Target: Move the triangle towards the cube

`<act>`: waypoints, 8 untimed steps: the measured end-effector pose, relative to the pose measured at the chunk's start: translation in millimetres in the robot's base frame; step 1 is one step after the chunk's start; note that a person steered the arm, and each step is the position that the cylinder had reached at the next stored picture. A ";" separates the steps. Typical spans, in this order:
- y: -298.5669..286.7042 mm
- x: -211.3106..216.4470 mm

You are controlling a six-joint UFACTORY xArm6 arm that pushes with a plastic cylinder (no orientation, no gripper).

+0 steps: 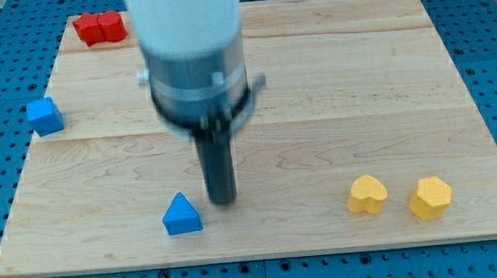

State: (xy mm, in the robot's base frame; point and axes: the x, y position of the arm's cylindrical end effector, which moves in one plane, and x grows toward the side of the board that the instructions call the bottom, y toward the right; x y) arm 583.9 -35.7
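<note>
On the bench (315, 80) I count two blue blocks, a triangle (182, 214) and a cube (44, 115); two red; two yellow; my tip (223, 200) sits just right of the triangle; no claw shows.

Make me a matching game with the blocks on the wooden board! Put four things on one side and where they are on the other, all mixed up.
Things:
1. blue triangle
2. blue cube
3. red blocks
4. yellow heart

Places:
A. top left corner of the board
B. bottom right, beside the yellow hexagon
C. left edge of the board
D. near the bottom edge, just left of my tip

Pairs: 1-D, 2-C, 3-A, 4-B
</note>
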 end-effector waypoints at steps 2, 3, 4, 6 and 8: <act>-108.0 -48.9; -122.9 -67.0; -116.8 -21.2; -88.5 -86.8; -141.3 -130.0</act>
State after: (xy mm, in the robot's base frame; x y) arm 453.8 -177.0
